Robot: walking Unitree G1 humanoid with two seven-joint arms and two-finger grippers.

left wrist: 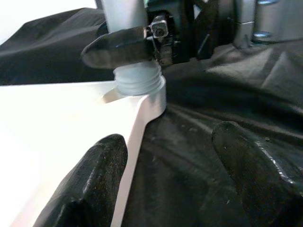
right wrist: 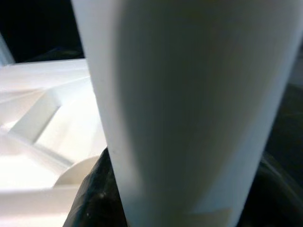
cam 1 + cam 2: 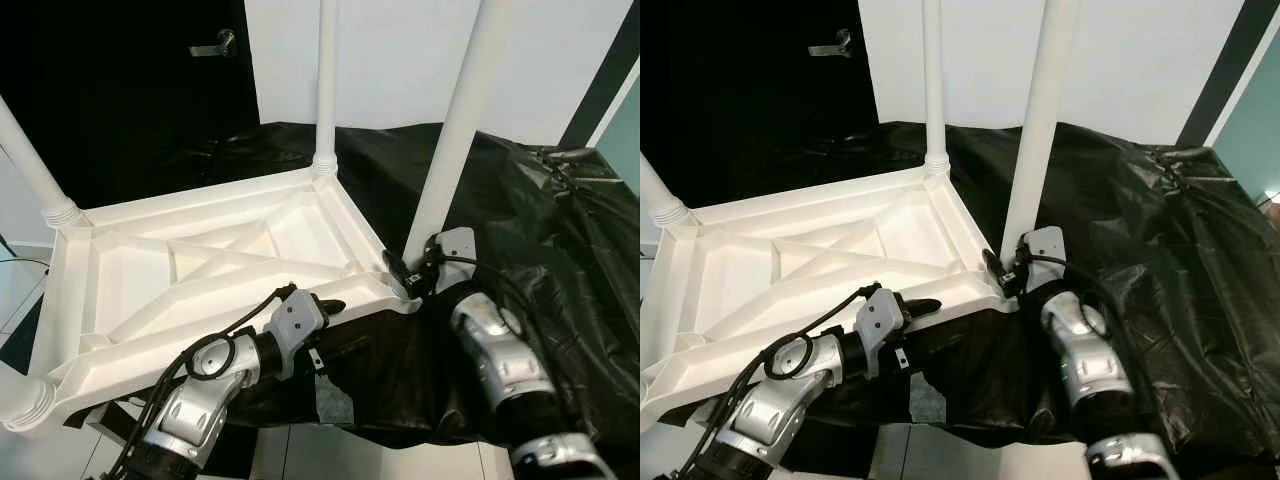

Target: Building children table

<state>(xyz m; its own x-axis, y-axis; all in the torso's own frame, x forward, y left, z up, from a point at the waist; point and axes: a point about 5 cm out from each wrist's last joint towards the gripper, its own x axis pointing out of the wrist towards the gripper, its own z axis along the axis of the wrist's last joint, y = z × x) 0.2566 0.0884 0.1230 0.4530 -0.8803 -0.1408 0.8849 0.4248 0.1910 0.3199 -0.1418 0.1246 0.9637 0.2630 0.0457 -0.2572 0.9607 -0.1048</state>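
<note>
The tabletop [image 3: 200, 270] lies upside down on a black sheet [image 3: 560, 230], so legs can be fitted from above. A leg [image 3: 455, 130] is clasped at the near corner socket by the right gripper [image 3: 412, 275]; the left gripper [image 3: 325, 305], fingers spread, steadies the tabletop's near edge.

Plain white wall [image 3: 400, 60] at the back, a black door [image 3: 130, 90] with a metal handle [image 3: 215, 43] on the left, pale tiled floor [image 3: 20, 295], teal wall [image 3: 1250, 130] off right.
</note>
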